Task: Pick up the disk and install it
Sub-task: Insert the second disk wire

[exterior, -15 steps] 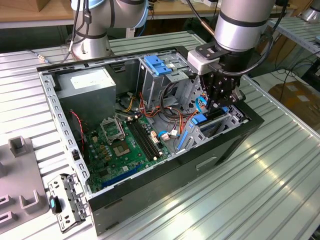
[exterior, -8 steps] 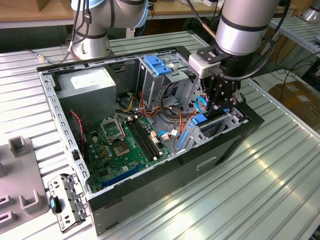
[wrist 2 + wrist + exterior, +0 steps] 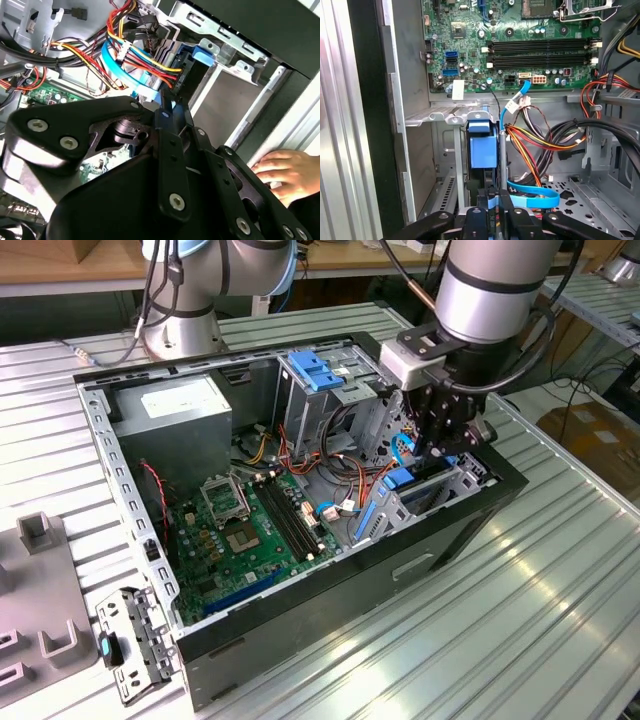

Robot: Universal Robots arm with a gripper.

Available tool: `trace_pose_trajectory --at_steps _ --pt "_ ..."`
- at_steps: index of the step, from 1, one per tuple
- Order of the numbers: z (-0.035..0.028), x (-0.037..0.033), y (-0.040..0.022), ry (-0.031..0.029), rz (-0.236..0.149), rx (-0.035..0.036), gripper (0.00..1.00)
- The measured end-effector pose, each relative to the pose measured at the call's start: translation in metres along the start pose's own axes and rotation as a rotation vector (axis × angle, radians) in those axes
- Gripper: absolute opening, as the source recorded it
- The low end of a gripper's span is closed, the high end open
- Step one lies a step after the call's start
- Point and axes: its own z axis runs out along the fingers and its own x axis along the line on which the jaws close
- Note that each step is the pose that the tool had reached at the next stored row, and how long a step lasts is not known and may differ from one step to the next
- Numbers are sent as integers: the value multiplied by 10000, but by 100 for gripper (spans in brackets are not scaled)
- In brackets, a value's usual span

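gripper [image 3: 437, 448]: one, black, low inside the drive-cage corner of the open case [image 3: 150, 540]; fingers drawn close together on the top edge of the disk [image 3: 483, 150], in both wrist views.
disk: one, standing on edge in the drive bay, blue carrier facing out, seated between the grey cage walls; only its blue rail [image 3: 398, 478] is seen in the exterior view.
hand [image 3: 285, 172]: one, a person's, at the table beyond the outer edge of the case.
motherboard [image 3: 235, 540]: one, green, on the case floor; four memory slots [image 3: 542, 50] empty.
power supply [image 3: 175, 420]: one grey box, far corner of the case.
cables [image 3: 530, 142]: red, yellow and black bundle plus one light-blue flat cable [image 3: 532, 192], just beside the disk.
loose bracket [image 3: 135, 640]: one, on the table outside the case.
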Motion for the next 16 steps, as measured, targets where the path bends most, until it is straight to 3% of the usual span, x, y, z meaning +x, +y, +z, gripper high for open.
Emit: trace_pose_trajectory --at_steps 2,5,7,16 --pt "-37 2 -7 3 0 0 24" --pt "-37 2 -7 -1 0 0 22" --pt "-40 2 -7 1 -1 0 11" --pt "-50 2 -9 1 0 0 11"
